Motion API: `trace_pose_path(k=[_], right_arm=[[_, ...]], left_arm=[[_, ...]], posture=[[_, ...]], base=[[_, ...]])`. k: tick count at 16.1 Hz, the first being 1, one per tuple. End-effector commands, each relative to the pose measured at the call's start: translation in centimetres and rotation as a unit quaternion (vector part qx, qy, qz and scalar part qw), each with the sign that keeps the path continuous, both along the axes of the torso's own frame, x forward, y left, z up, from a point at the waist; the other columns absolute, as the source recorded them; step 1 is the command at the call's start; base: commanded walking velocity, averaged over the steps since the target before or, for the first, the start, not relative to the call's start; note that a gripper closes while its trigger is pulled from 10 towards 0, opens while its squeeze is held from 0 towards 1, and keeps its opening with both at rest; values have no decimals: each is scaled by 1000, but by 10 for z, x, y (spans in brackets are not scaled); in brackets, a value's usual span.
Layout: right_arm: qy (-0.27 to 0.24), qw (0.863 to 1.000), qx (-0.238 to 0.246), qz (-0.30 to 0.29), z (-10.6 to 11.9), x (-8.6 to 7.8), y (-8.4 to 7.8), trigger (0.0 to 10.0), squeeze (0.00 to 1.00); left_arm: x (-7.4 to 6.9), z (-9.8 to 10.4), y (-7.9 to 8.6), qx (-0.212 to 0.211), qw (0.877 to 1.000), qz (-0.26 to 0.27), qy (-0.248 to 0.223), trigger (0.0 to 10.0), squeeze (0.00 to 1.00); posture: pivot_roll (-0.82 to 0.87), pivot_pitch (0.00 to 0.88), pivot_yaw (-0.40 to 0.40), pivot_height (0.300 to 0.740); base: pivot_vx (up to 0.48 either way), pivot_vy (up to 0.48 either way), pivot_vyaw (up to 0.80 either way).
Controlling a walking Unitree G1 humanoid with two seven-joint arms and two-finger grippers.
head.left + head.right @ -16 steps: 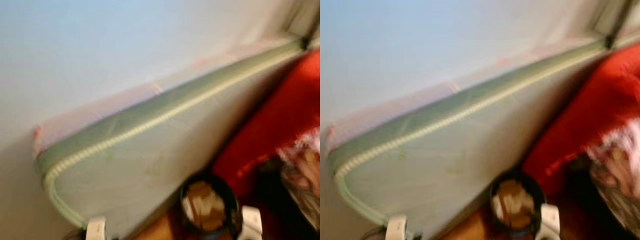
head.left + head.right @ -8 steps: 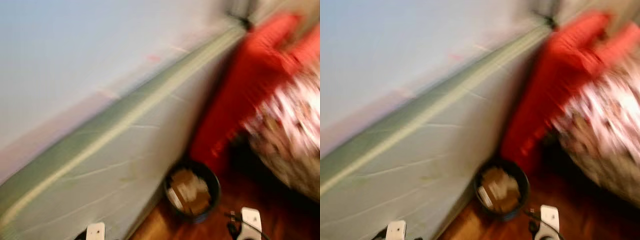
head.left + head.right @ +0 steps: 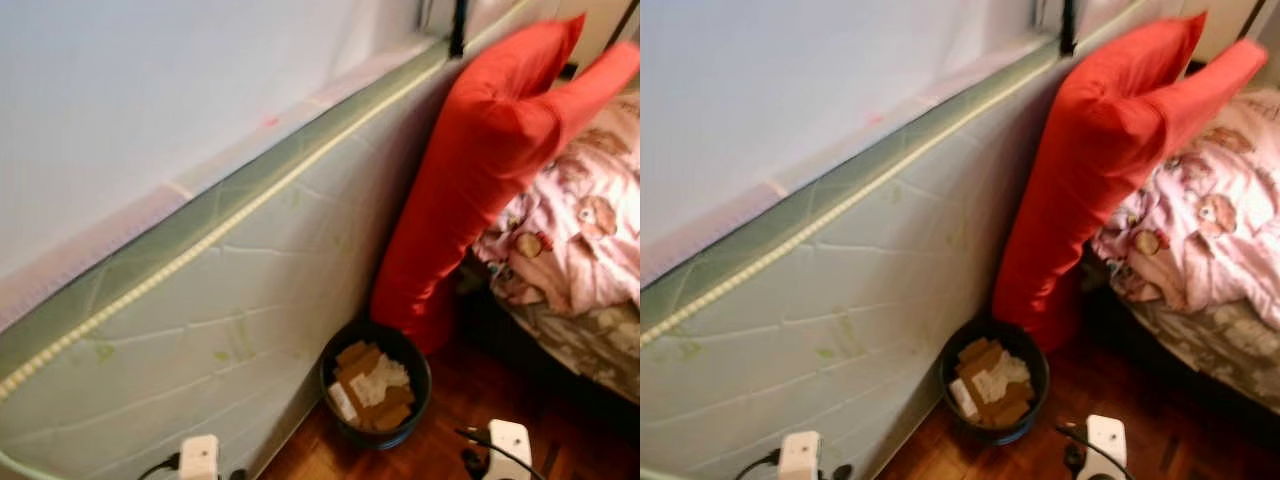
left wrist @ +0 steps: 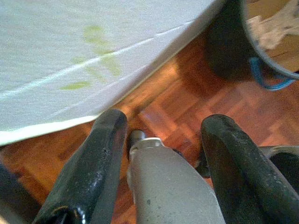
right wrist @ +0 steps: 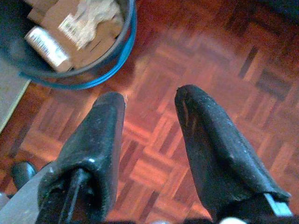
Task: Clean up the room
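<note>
Swinging right, the robot's view now takes in the bin (image 3: pixel 376 395) of cardboard below a red pillow (image 3: pixel 480 150). Left gripper (image 4: pixel 161 144) and right gripper (image 5: pixel 149 121) hang spread, empty; tidying seems barely begun.

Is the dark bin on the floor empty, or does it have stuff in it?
Not empty: the bin stands upright, holding brown cardboard pieces and white paper.

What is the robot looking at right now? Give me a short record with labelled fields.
Floor: reddish wooden parquet
Bin: round dark wastebasket holding cardboard scraps and paper
Beside bin: pale green mattress on its edge against the wall
Behind bin: long red pillow, leaning
Bed: pink patterned blanket
Left end effector: open, empty
Right end effector: open, empty
</note>
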State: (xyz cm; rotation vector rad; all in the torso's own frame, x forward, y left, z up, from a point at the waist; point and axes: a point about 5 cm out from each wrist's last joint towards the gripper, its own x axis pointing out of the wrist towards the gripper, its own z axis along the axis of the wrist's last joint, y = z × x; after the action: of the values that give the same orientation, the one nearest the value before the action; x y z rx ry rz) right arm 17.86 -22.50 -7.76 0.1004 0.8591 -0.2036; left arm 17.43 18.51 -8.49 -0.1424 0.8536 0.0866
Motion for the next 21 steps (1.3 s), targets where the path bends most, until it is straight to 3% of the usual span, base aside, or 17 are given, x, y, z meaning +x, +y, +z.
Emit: trace_pose_path(k=[1,21], right_arm=[[30,999,23,13,7,13,-11,10000,0],[28,999,12,30,9,17,-12,10000,0]], left_arm=[[-17,-3,43,97,992,-21,72,10000,0],[-4,1,38,92,994,-26,61,10000,0]], posture=[[28,0,-49,740],[30,0,-54,740]], base=[[0,-300,0],[0,-300,0]])
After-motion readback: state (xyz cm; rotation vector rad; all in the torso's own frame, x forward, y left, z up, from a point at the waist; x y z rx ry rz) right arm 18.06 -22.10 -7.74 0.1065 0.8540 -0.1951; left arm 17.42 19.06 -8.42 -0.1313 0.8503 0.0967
